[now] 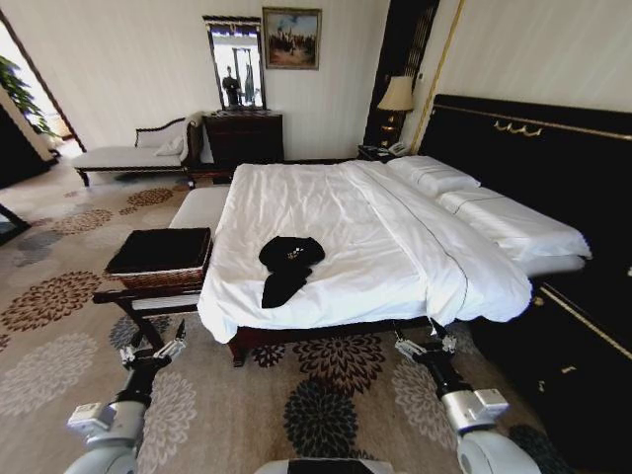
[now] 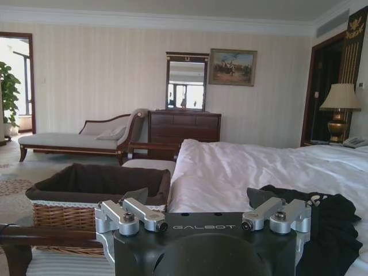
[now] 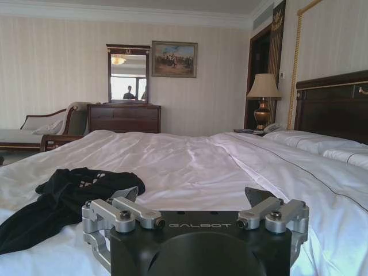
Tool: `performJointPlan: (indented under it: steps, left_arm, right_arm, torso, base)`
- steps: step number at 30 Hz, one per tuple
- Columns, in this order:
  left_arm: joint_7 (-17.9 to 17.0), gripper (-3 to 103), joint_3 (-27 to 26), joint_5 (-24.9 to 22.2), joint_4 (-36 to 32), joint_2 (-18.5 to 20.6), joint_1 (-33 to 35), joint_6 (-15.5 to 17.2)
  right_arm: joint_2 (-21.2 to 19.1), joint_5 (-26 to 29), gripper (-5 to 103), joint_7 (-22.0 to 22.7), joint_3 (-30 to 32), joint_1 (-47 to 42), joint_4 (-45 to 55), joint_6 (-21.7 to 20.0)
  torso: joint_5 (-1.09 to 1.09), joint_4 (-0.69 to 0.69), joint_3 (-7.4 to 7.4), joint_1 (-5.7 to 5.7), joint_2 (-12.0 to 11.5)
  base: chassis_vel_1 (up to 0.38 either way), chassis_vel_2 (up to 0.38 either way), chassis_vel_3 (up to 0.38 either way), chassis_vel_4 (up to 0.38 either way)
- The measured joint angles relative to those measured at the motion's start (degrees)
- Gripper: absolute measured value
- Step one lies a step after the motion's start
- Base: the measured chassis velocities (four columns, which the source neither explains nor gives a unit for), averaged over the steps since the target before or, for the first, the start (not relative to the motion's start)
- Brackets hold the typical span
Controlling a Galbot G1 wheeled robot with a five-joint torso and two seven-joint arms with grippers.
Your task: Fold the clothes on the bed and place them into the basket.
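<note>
The clothes, a crumpled black T-shirt [image 1: 287, 265] with a bit of white print, lie on the white duvet of the bed [image 1: 346, 217] near its front edge. The brown wicker basket [image 1: 159, 257] with black lining stands on a bench just left of the bed. My left gripper [image 1: 170, 349] hangs open over the carpet in front of the basket; its wrist view shows the basket [image 2: 86, 192] and the T-shirt [image 2: 330, 227] beyond its spread fingers [image 2: 129, 214]. My right gripper [image 1: 413, 346] is open below the bed's edge, facing the T-shirt [image 3: 69, 195] across the duvet [image 3: 201, 161].
A cream striped bench [image 1: 200, 207] runs along the bed's left side. A chaise longue [image 1: 128, 153], dresser [image 1: 244, 136] and mirror line the far wall. The black headboard [image 1: 533, 148] and a lamp [image 1: 397, 96] stand to the right. Patterned carpet [image 1: 316, 405] lies between me and the bed.
</note>
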Motion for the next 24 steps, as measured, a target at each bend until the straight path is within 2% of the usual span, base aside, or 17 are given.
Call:
performJointPlan:
  steps: [14,24]
  left_arm:
    - [0.0,97,0.2,0.3,0.4,-0.4,0.0,-0.2]
    - [0.0,97,0.0,0.2,0.6,-0.7,0.1,-0.3]
  right_arm:
    - [0.6,-1.8,100,-0.4,-0.3,0.2,-1.0,0.5]
    - [0.3,-0.3,100,-0.4,-0.2,0.4,-0.9,0.2]
  torso:
    - [0.0,0.0,0.01,0.02,0.0]
    - [0.01,0.0,0.01,0.01,0.0]
  base:
    - [-0.095,0.078,0.082,-0.089]
    - [-0.071,0.074,0.071,-0.071]
